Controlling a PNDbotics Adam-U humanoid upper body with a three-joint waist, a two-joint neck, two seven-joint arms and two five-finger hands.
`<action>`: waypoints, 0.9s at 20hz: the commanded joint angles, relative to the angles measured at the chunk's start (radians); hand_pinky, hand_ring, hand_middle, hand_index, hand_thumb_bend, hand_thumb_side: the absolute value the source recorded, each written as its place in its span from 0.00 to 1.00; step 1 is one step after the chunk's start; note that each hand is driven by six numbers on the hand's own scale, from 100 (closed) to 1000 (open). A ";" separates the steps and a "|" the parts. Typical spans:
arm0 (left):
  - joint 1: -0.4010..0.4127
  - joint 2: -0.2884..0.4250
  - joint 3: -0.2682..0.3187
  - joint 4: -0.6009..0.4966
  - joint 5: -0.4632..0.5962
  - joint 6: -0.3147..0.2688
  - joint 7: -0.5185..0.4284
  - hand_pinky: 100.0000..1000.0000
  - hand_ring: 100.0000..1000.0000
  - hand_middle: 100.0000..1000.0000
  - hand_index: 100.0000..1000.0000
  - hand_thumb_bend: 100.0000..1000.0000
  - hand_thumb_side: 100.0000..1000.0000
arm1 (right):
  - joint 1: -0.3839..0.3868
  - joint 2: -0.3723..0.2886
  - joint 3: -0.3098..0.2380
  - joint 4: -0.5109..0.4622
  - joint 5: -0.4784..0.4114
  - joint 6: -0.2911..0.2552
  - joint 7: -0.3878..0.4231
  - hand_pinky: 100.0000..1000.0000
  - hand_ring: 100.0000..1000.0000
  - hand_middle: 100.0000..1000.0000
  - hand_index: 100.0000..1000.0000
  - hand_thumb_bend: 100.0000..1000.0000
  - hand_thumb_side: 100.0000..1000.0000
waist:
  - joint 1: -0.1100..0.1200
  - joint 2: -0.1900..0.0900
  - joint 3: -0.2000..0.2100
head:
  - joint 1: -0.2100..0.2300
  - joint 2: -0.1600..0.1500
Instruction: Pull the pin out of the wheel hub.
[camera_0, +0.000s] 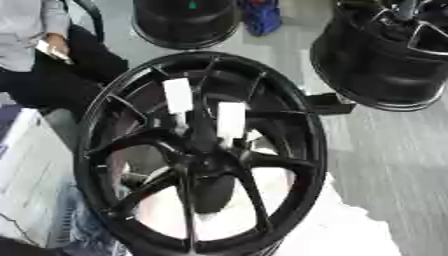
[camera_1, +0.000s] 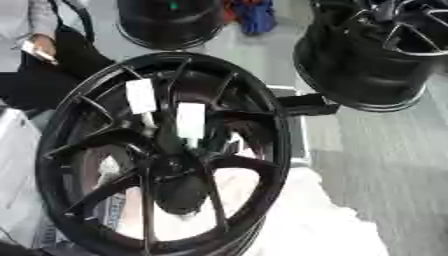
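A large black spoked wheel hub (camera_0: 105, 125) fills the middle of both eye views, its face turned toward me. Two white pins stand in holes near its centre: one pin (camera_0: 178, 96) at the upper left and a second pin (camera_0: 231, 118) just right of it. Each has a white block-shaped head on a thin stem going into the hub. Neither of my hands shows in either view.
A second black wheel (camera_0: 381, 50) stands at the upper right and a third (camera_0: 185, 22) at the top centre, with a blue object (camera_0: 261, 17) between them. A white surface (camera_0: 350, 230) lies under the hub. Grey floor spreads to the right.
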 joint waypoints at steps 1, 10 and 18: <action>-0.016 0.017 -0.003 -0.017 -0.003 -0.004 -0.001 0.56 0.45 0.45 0.64 0.18 0.24 | -0.015 -0.009 -0.007 -0.007 -0.015 0.110 -0.130 0.57 0.65 0.51 0.69 0.00 0.41 | 0.000 -0.002 0.001 | -0.002 0.003; -0.026 0.021 -0.006 -0.017 -0.005 -0.004 -0.004 0.56 0.45 0.45 0.64 0.18 0.24 | -0.017 -0.006 0.001 -0.007 -0.003 0.107 -0.126 0.59 0.67 0.53 0.70 0.00 0.41 | -0.004 0.021 0.008 | 0.001 -0.014; -0.030 0.029 -0.007 -0.017 -0.008 -0.005 -0.007 0.56 0.45 0.45 0.64 0.18 0.24 | -0.022 -0.114 0.008 -0.007 0.071 0.151 -0.028 0.62 0.68 0.54 0.71 0.00 0.41 | -0.011 0.026 0.010 | -0.002 -0.025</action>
